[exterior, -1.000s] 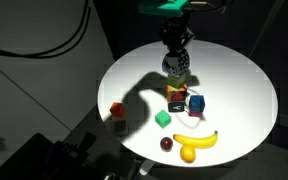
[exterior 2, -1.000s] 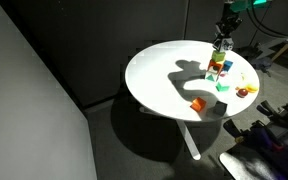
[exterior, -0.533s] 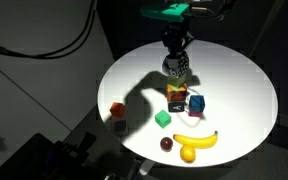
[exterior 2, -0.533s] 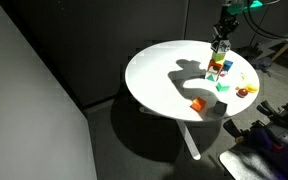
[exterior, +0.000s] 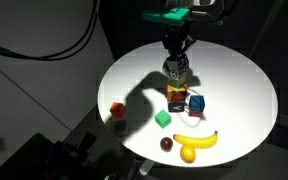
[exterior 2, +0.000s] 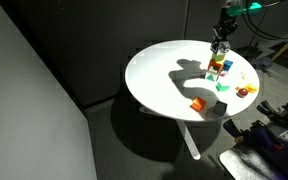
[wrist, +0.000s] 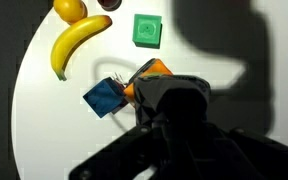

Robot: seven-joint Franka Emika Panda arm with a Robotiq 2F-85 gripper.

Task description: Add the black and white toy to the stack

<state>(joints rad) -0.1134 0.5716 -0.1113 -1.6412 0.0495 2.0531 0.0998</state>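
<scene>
Almost nothing has moved since a moment ago. The gripper still squeezes the black and white toy, right over the stack, next to the blue cube.

Both exterior views look down on your round worktop, at differing range; your wrist view stares straight down, close above it.
</scene>
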